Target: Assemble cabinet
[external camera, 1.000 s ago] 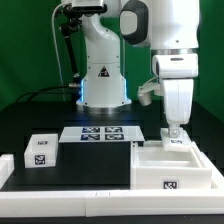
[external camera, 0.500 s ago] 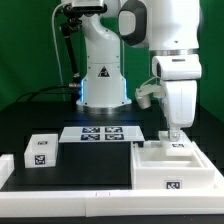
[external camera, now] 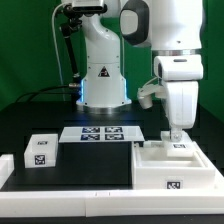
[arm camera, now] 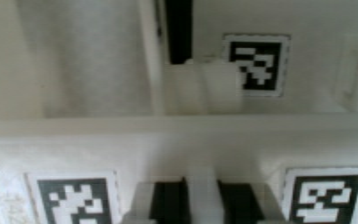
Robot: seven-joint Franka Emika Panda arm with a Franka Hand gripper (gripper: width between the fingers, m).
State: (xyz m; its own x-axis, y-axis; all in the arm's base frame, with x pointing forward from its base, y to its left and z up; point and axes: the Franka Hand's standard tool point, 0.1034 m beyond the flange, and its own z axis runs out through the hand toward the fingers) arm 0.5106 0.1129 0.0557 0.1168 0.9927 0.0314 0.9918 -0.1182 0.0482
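Gripper (external camera: 175,133): fingers (arm camera: 165,202) narrow-set, white wall between; clamped or not, cannot tell.
Cabinet body (external camera: 148,172): under fingers, open.
Tagged block (external camera: 40,150): well apart from fingers, loose.
Assembly: judged early.

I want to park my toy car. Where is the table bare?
The black table is bare between the box, the marker board and the cabinet. It is crowded at the exterior view's right, around the gripper.
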